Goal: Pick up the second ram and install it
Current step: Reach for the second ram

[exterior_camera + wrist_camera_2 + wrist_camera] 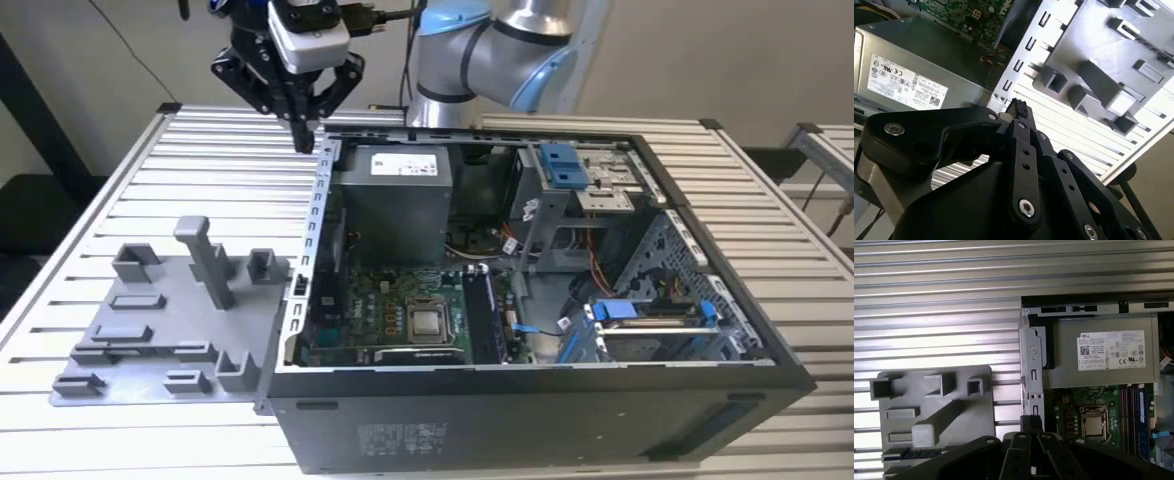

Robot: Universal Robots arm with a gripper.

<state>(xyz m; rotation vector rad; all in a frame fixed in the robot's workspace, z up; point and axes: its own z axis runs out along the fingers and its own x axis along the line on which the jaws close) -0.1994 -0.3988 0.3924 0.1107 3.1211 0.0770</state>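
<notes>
The gripper (306, 138) hangs pinched shut on nothing above the rear corner of the open computer case (534, 420), just beside the power supply (394, 200); in both wrist views its fingers (1016, 107) meet at the tips; the second ram (909, 454) lies flat in a slot of the grey fixture (979, 440), well apart from the gripper, on the slatted table (200, 150); the fixture's tall post (207, 260) and low blocks (946, 384) stand between them; another bluish stick (1143, 410) sits in the motherboard (400, 320)
</notes>
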